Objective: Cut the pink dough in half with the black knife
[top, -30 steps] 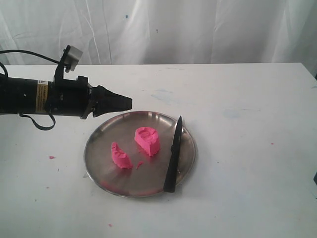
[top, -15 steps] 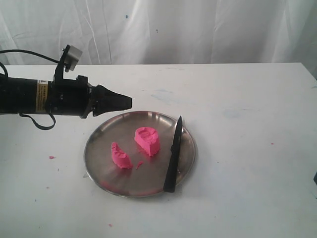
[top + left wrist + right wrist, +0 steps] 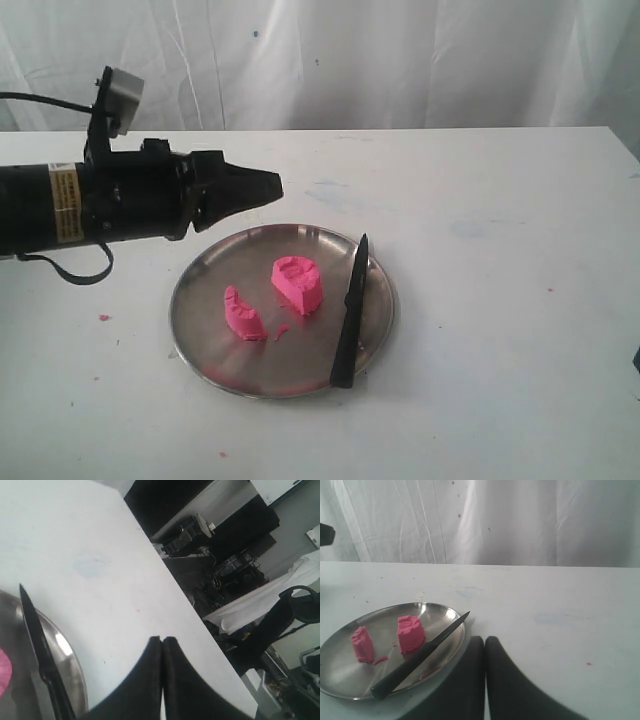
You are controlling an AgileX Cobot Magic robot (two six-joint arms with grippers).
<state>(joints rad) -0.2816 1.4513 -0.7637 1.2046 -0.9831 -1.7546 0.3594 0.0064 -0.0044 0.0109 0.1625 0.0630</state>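
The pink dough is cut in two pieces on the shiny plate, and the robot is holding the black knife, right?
Not quite. The pink dough is in two pieces on the shiny plate, but nobody is holding the black knife. The exterior view shows it lying on the plate by itself, with the left gripper shut and empty, up beyond the plate's far left rim.

white table (image 3: 500, 330) | white draped curtain (image 3: 400, 60) behind | dark cluttered equipment (image 3: 220, 555) beyond table edge
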